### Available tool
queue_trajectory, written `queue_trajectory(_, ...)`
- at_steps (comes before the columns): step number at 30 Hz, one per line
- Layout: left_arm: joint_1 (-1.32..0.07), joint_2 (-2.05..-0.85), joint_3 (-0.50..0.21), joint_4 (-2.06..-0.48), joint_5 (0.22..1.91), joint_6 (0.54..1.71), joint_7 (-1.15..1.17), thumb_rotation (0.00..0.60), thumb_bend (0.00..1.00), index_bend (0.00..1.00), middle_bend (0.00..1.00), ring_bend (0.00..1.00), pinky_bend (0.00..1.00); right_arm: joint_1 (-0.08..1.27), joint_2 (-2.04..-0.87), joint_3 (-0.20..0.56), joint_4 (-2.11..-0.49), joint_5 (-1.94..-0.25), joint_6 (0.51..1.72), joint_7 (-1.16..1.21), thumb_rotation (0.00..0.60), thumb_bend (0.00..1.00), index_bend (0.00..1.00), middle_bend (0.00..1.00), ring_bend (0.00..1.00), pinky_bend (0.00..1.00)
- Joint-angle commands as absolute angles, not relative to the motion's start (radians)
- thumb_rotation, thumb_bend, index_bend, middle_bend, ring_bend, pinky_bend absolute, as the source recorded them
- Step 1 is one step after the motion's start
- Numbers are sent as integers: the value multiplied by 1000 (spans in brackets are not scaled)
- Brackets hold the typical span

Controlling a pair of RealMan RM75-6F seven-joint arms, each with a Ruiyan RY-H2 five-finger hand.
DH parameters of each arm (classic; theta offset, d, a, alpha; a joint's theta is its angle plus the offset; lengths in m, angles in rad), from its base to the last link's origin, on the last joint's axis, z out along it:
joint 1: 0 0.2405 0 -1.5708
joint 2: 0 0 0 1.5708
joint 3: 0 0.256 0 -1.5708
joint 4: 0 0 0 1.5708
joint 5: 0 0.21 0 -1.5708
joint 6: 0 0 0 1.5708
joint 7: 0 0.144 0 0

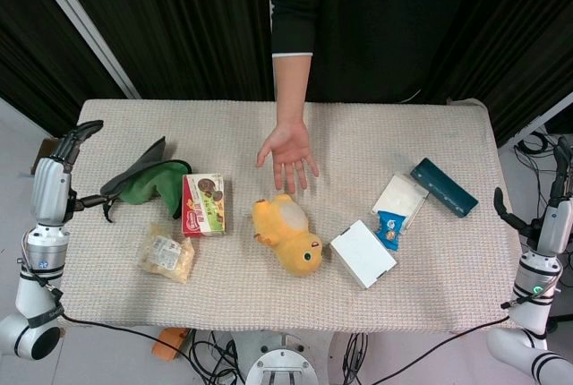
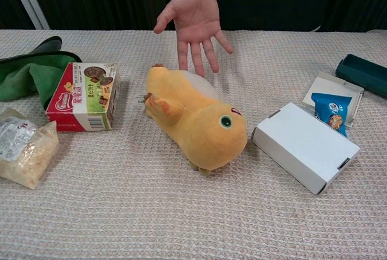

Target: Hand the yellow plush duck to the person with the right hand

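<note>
The yellow plush duck [image 1: 286,235] [image 2: 193,118] lies on its side in the middle of the table, head toward the front right. Just behind it the person's open palm [image 1: 288,154] [image 2: 193,21] hovers above the cloth. My right hand [image 1: 548,197] hangs off the table's right edge, far from the duck, fingers apart and holding nothing. Beyond the left edge my left hand [image 1: 64,166] is raised, also empty with its fingers apart. Neither hand shows in the chest view.
Right of the duck lie a white box [image 1: 363,253] [image 2: 305,145], a blue snack packet [image 1: 390,227] [image 2: 329,112] on a white tray and a teal case [image 1: 443,186] [image 2: 366,72]. To its left are a red-green carton [image 1: 203,204] [image 2: 84,97], a green cloth [image 1: 143,183] [image 2: 24,75] and a bag [image 1: 166,255] [image 2: 21,151].
</note>
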State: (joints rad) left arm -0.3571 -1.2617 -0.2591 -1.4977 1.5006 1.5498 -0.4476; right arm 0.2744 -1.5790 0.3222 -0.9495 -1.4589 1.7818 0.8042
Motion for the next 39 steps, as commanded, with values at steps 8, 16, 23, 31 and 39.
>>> queue_trajectory(8, -370, -1273, -254, -1492, 1504, 1536, -441, 600, 174, 182, 179, 172, 252, 272, -1588, 322, -932, -1457, 1780, 819, 600, 234, 0, 0, 0, 70)
queue_trajectory(16, -374, -1268, -255, -1491, 1507, 1537, -441, 600, 173, 182, 179, 172, 253, 278, -1590, 317, -939, -1470, 1785, 804, 600, 235, 0, 0, 0, 70)
queue_trajectory(23, -361, -1261, -248, -1499, 1512, 1553, -432, 600, 174, 182, 179, 172, 253, 273, -1590, 308, -941, -1474, 1786, 797, 600, 235, 0, 0, 0, 70)
queue_trajectory(31, -359, -1258, -242, -1500, 1515, 1553, -422, 600, 173, 182, 179, 172, 253, 278, -1575, 274, -952, -1515, 1779, 786, 600, 234, 0, 0, 0, 70)
queue_trajectory(39, -345, -1117, -114, -1582, 1496, 1362, -76, 599, 173, 182, 174, 172, 237, 337, -1391, 68, -1158, -1761, 1628, 517, 600, 209, 0, 0, 0, 62)
